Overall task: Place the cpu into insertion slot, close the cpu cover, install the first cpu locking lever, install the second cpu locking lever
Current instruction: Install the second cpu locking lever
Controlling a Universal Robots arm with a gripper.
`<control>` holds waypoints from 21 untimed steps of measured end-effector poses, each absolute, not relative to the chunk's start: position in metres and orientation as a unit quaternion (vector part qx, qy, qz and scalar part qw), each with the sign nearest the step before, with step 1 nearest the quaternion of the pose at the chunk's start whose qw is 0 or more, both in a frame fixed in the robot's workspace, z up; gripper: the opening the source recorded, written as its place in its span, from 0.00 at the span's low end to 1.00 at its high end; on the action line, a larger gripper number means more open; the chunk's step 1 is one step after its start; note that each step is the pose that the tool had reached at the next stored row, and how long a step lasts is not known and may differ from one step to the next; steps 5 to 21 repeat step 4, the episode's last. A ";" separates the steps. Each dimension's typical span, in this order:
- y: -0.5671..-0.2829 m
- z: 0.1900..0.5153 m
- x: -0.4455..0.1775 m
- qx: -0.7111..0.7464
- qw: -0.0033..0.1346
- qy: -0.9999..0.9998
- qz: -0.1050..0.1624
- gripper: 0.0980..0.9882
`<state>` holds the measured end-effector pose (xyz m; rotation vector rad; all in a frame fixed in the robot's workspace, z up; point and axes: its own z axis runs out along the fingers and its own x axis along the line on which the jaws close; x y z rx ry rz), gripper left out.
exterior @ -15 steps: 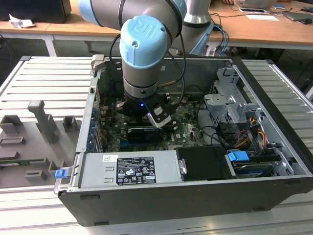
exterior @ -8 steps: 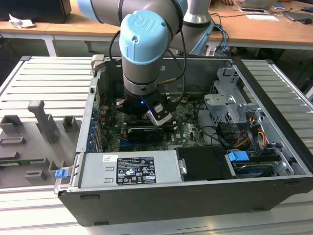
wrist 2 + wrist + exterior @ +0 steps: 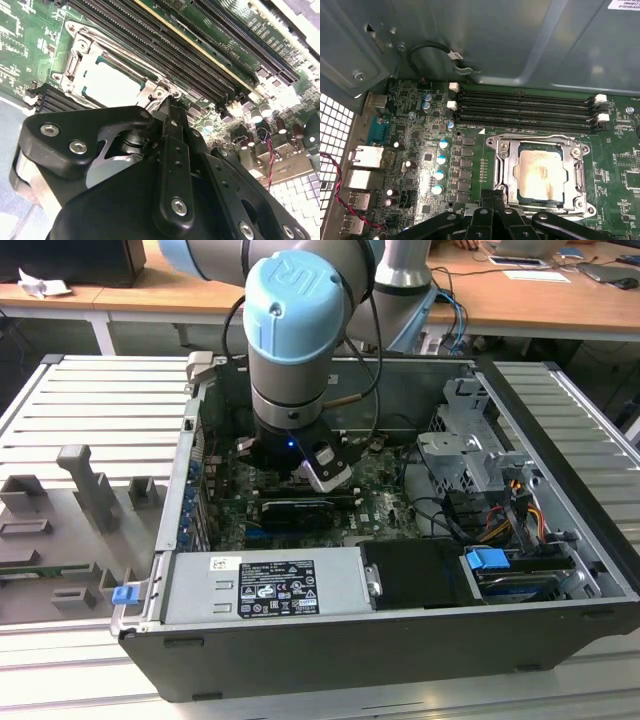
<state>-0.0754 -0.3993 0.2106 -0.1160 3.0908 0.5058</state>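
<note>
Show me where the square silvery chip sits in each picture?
First wrist view: cpu lies on the green board, next to the tool.
Second wrist view: cpu just beyond the tool.
Exterior view: the arm's wrist blocks that spot.
Shared landmark: long black memory slots alongside it.

- The arm [image 3: 300, 330] is seen in the exterior view reaching steeply downward, its pale blue joint cap turned toward the camera.
- The wrist is held roughly vertical, with a black cable looped along its side.
- The gripper [image 3: 300, 472] is carried at the lower end of the wrist, pointing down.
- In the second wrist view the gripper's black fingers [image 3: 171, 131] are pressed together at their tips.
- In the first wrist view the same closed finger linkage [image 3: 492, 200] is visible.
</note>
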 end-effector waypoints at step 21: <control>-0.399 0.214 -0.075 -0.037 0.004 0.986 0.161 0.01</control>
